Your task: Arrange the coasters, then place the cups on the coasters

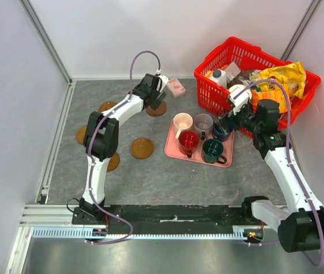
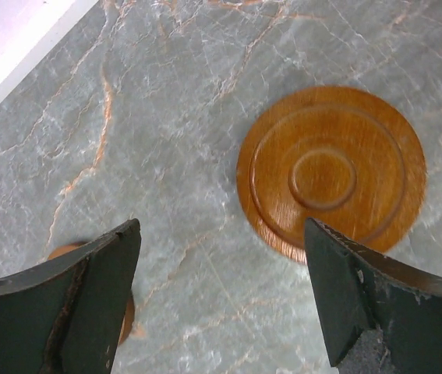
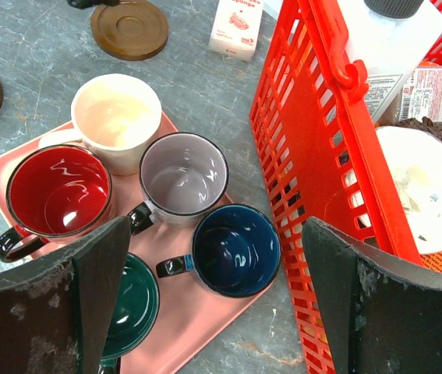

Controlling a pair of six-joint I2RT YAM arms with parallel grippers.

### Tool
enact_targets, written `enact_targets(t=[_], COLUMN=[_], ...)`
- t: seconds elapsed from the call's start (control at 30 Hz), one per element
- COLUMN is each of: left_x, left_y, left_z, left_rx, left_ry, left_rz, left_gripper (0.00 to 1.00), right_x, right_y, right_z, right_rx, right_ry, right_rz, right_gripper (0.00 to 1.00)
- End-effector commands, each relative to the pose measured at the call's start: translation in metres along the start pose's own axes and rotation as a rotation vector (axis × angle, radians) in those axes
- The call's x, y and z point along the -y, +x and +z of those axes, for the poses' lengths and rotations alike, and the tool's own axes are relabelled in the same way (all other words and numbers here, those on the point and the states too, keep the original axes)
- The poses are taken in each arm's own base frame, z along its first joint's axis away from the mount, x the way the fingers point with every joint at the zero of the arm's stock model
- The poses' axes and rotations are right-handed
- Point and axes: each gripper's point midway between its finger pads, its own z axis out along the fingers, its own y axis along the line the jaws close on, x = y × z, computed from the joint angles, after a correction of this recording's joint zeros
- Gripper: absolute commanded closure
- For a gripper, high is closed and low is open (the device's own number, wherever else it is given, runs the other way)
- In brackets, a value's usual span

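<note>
the only word that could be read stood on a small box (image 3: pixel 238 27), white and pink, at the top middle of the right wrist view: "sponge" in red letters, clipped by the frame's upper edge. in the top view its print was too small to read. a white label (image 3: pixel 436 93) inside the red basket (image 3: pixel 298 156), at the upper right, carried fine print that stayed illegible.

Grey marble tbl (image 1: pixel 150 182), 5 coasters (image 1: pixel 142 148), pink tray (image 3: pixel 197 331), red basket (image 1: pixel 210 94), sm box (image 1: pixel 176 87)
</note>
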Motion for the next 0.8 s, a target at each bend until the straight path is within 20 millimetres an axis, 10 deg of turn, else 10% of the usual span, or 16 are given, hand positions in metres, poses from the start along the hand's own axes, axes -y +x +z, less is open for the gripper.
enact_targets(t=[0.0, 0.4, 0.77], left_x=[0.005, 0.020, 0.021], left_y=[-0.006, 0.016, 0.084], left_z=[0.026, 0.056, 0.009], left_rx=[0.002, -0.074, -0.217], left_ry=[-0.035, -0.040, 0.029], left_rz=[-0.030, 0.040, 0.125], left_gripper=[0.09, 0.08, 0.08], right_x=[0.005, 0.009, -0.002], right_y=[-0.007, -0.002, -0.005], right_z=[0.000, 0.000, 0.004], right_rx=[0.028, 0.010, 0.023], right_ry=[0.021, 0.035, -0.016], right_rz=[-0.018, -0.026, -0.019], right_gripper=[0.02, 0.02, 0.02])
